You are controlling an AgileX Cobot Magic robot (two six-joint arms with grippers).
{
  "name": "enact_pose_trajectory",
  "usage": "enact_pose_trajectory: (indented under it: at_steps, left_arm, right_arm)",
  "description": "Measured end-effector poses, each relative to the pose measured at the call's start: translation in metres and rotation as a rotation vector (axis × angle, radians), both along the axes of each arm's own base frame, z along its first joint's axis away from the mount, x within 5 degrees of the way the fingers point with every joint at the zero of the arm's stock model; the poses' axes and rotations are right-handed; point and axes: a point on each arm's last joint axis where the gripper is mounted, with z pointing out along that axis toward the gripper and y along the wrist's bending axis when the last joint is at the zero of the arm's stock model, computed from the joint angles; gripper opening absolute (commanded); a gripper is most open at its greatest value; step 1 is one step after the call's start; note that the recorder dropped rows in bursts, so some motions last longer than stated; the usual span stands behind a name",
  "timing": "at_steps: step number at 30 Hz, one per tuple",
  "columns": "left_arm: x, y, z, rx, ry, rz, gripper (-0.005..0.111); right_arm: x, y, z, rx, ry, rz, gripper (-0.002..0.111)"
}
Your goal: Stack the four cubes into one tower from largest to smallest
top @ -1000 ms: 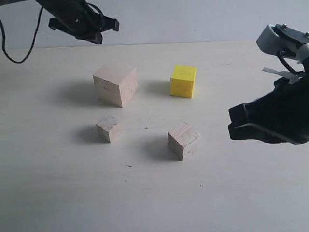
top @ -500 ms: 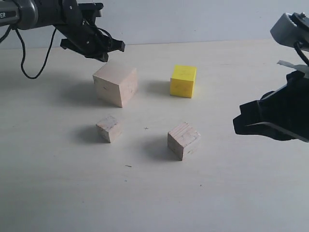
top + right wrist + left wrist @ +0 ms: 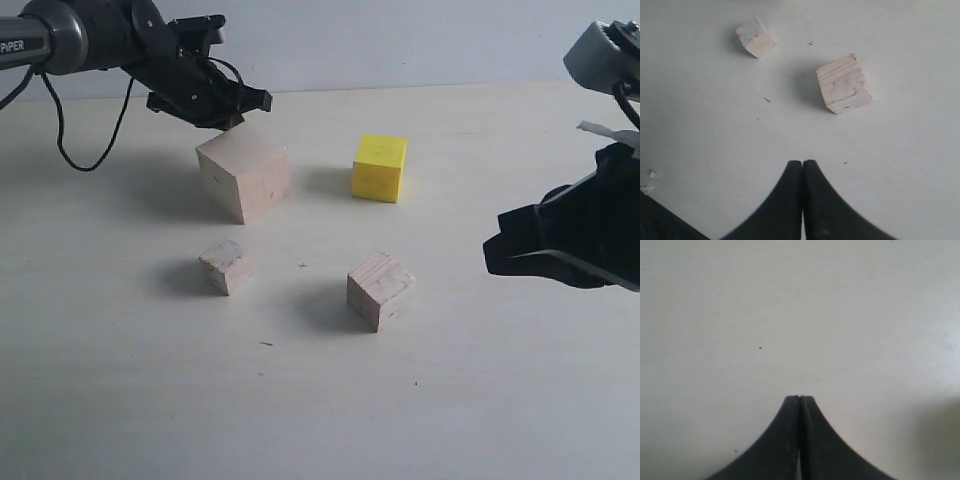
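Now the left end effector [image 3: 250, 103], shut tight and empty, has swung in and nudged the large cube [image 3: 245, 175] sideways; the right end effector [image 3: 492, 252] hangs shut, empty. All cubes sit apart on the worktop [image 3: 120, 400], nothing stacked.

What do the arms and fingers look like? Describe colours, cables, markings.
Both are black. The left arm has a grey link lettered PIPER in white and a loose black cable. The right arm has a grey housing and white tape. The fingers are black, curved, tapering.
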Motion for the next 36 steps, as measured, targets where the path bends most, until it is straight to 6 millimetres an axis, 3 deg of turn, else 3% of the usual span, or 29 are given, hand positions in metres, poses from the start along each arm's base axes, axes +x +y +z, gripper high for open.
enact_pose_trajectory:
  at_steps: [10,15,19,36]
  left_arm:
    - [-0.012,-0.006,-0.004,0.028,0.102,-0.083,0.000]
    - [-0.033,-0.044,-0.005,0.042,0.145,-0.192,0.000]
    - [-0.044,-0.060,-0.006,0.050,0.177,-0.245,0.000]
    - [-0.055,-0.070,-0.005,0.012,0.189,-0.437,0.000]
  right_arm:
    - [0.000,0.000,0.000,-0.002,-0.007,0.005,0.000]
    - [0.000,0.000,0.000,-0.005,-0.011,0.011,0.000]
    - [-0.003,-0.001,0.001,-0.006,-0.005,0.021,0.000]
    - [-0.003,-0.001,0.001,-0.008,-0.005,0.025,0.000]
